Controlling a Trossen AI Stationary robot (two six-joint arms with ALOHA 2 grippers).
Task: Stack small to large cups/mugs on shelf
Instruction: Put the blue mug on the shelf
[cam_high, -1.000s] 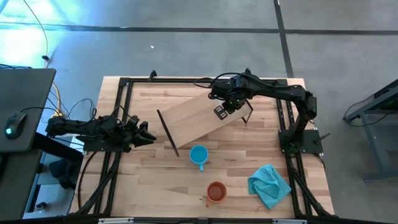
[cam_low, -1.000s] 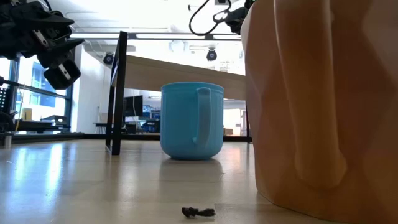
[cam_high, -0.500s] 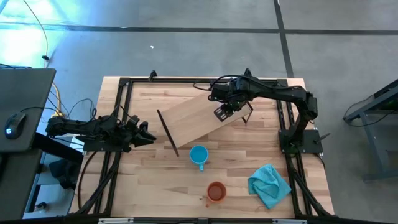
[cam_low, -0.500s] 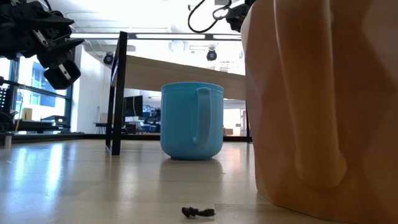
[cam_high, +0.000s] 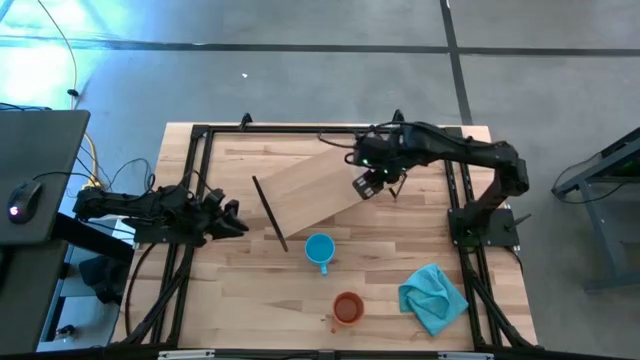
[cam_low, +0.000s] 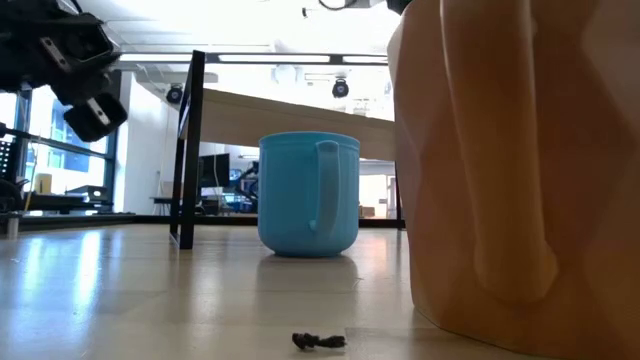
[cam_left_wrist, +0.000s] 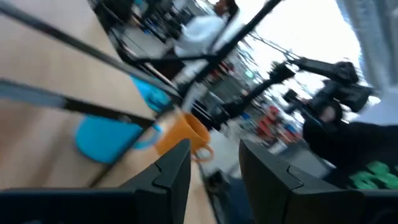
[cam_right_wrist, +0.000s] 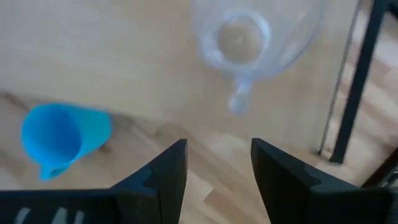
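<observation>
You are working on a pale wood table (cam_high: 240, 290) in a bright open hall. The right gripper (cam_high: 366, 184) is hovering over the shelf (cam_high: 318, 192), fingers parted and holding nothing. Right below it the clear cup (cam_right_wrist: 244, 38) is sitting on the board, see-through, with a small handle pointing back toward the fingers. Judge it light, thin-walled and slick; you are best closing across its rim or body rather than on that little handle, and gently, since it looks easy to crack or tip. Beyond the shelf's near edge the blue mug (cam_high: 319, 249) is standing on the table, glossy, stiff and heavier; pinch its wall. Farther on is the orange mug (cam_high: 347, 307), faceted and sturdy, beside a teal cloth (cam_high: 433, 297). Well apart, the left gripper (cam_high: 229, 214) is waiting at the table's edge, its fingers parted too.
</observation>
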